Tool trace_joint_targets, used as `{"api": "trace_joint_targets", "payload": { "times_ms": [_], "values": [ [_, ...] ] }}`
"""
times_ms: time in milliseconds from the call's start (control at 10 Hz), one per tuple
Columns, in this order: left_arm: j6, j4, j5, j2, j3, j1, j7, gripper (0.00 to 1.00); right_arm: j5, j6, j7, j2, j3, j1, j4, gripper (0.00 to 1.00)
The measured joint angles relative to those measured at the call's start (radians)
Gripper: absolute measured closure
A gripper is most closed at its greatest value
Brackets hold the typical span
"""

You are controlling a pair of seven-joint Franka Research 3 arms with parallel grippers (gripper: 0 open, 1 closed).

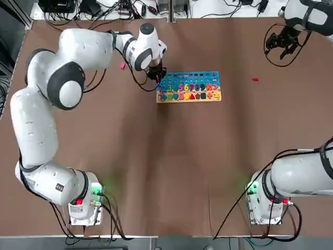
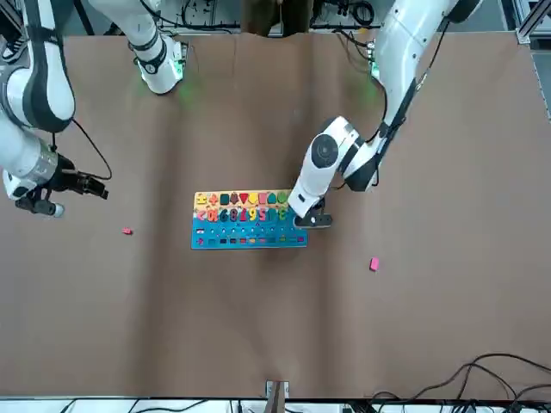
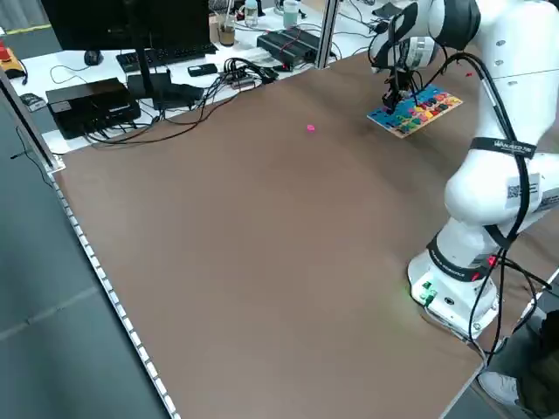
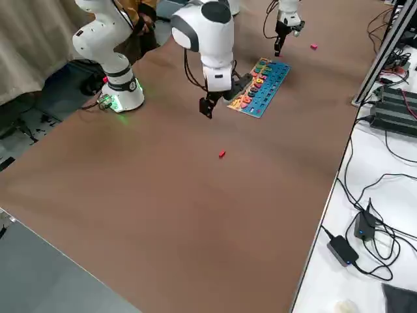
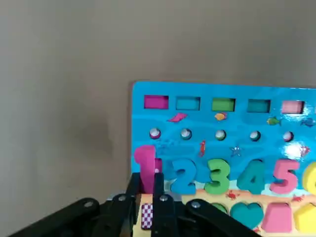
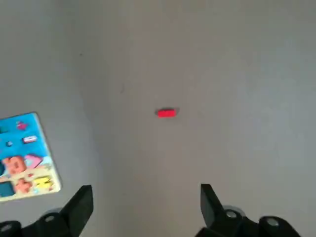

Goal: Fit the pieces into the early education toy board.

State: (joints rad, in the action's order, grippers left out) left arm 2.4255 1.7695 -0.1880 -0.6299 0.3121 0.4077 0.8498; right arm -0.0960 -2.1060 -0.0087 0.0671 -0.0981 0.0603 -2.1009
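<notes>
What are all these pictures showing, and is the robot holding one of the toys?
You're seeing two white robot arms at a brown table, each with a gripper like a pinching hand. One picture looks down from above, one from across the table, two from the sides. The last two come from cameras on the arms' wrists.

On the table lies a puzzle board with numbers and shapes. A small pink piece and a small red piece lie loose on either side of it.

The left gripper is at the board's corner, pinching the pink number 1. The right gripper is open and empty, above the table beyond the red piece.
</notes>
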Motion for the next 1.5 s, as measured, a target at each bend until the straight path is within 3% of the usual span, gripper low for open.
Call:
{"api": "trace_joint_targets", "payload": {
  "times_ms": [300,600,1200,1500],
  "values": [
    [0.0,-0.011,0.0,-0.006,-0.01,0.021,0.007,0.86,0.002,-0.157,0.0,0.144,-0.002,0.0,0.0,0.05],
    [-0.024,-0.012,0.0,-0.006,-0.009,0.041,0.012,0.86,0.002,-0.19,0.0,0.258,-0.001,-0.002,0.056,0.09],
    [-0.093,-0.012,0.0,-0.005,-0.007,0.06,0.035,0.86,0.003,-0.305,-0.034,0.401,0.0,-0.002,0.077,0.14],
    [-0.098,-0.009,0.0,-0.018,-0.007,0.061,0.049,0.86,0.003,-0.312,-0.037,0.42,0.003,-0.004,0.077,0.17]
  ]
}}
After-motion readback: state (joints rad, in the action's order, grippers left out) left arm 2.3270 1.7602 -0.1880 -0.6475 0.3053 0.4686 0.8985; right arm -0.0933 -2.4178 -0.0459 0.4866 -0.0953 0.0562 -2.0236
